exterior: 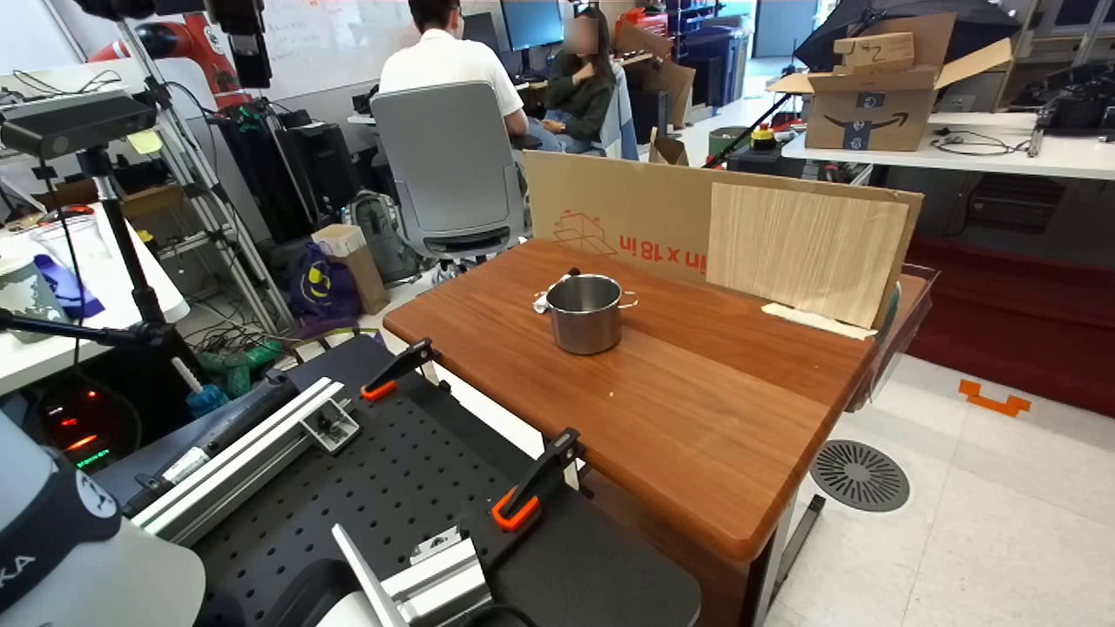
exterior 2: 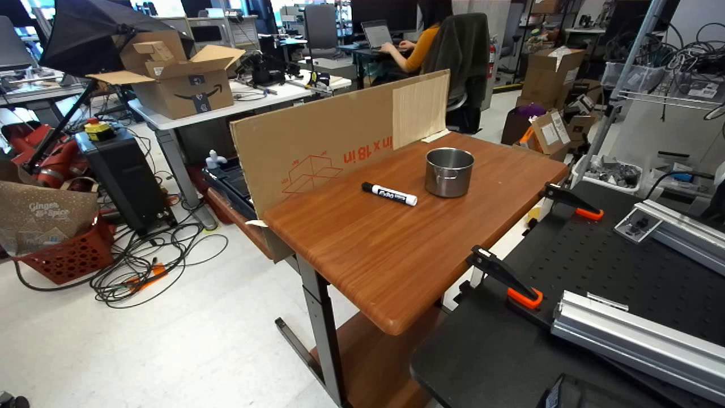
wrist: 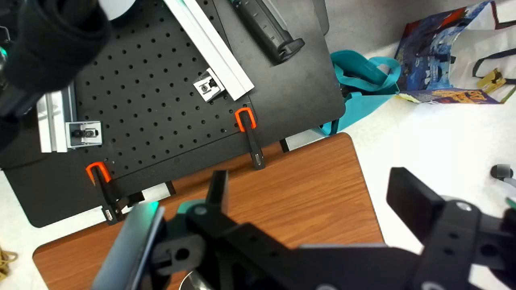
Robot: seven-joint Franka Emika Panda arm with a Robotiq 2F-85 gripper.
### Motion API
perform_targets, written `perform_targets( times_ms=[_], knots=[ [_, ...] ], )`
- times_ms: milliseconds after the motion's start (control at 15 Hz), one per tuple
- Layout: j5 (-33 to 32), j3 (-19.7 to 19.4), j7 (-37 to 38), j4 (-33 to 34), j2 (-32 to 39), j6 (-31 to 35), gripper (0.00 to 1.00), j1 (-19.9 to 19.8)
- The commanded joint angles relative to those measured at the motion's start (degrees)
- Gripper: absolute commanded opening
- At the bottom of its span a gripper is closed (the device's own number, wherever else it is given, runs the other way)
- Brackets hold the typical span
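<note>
The gripper (wrist: 312, 195) is spread wide and empty, its fingers (wrist: 415, 205) well apart, with the wooden table (exterior 2: 362, 249) below. On that table, in both exterior views, a metal pot (exterior 2: 449, 178) stands upright near a marker (exterior 2: 391, 194) (white, black-capped, lying flat); a cardboard panel (exterior 2: 334, 136) stands along the edge.

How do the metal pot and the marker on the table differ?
The pot stands upright; the marker lies on its side. The pot is shiny silver, the marker white with a black cap. The pot is much wider than the marker. Both rest on the wooden table.
</note>
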Motion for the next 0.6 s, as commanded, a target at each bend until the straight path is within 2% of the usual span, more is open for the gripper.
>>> perform_targets(
  times_ms=[0, 267, 533],
  knots=[
    [-0.4, 0.2, -1.2, 0.5, 1.4, 2.2, 1.0, -0.8],
    [-3.1, 0.7, -2.3, 1.7, 6.4, 8.3, 1.0, -1.6],
    [-7.9, 0.5, -3.5, 4.4, 15.0, 16.8, 1.0, -1.8]
  ],
)
